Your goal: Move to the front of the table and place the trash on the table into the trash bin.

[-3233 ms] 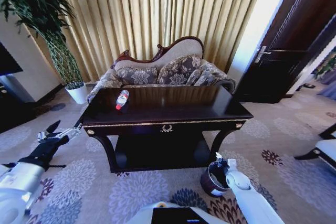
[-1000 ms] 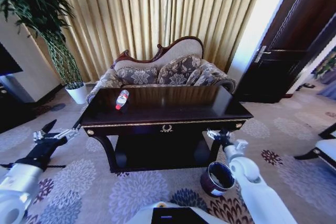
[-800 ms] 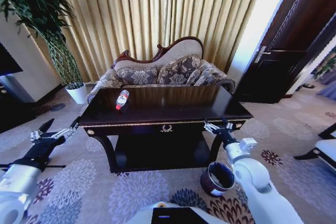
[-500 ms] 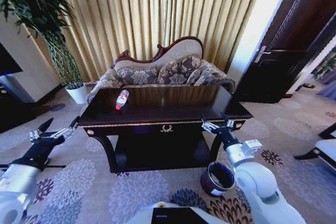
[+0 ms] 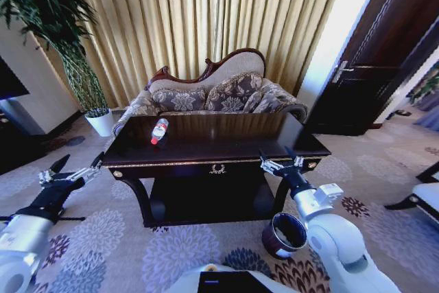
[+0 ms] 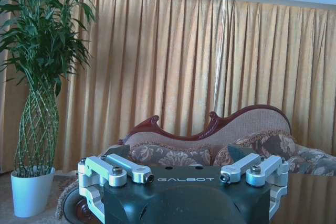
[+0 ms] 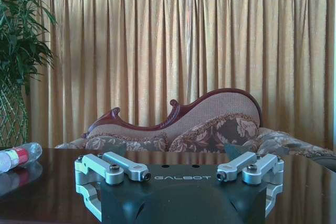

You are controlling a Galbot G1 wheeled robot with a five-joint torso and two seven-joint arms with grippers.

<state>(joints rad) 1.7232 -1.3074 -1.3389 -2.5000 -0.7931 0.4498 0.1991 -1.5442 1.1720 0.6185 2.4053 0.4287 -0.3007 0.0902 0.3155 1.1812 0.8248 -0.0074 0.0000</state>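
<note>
light source: daylight glowing through the curtains (image 5: 206,18) at 12 o'clock, turning them warm gold
brightest spot: blown-out white strip at 1 o'clock beside the dark door (image 5: 384,60)
glare: glossy tabletop (image 5: 219,143) mirrors the curtains and sofa (image 5: 212,94)
shadows: deep under the tabletop
distortion: fisheye bend at the head view's edges
focus: wrist views fairly sharp

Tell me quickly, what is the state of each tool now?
Left tool: open, holding nothing, raised beside the table.
Right tool: open, holding nothing, at the table's front edge.
</note>
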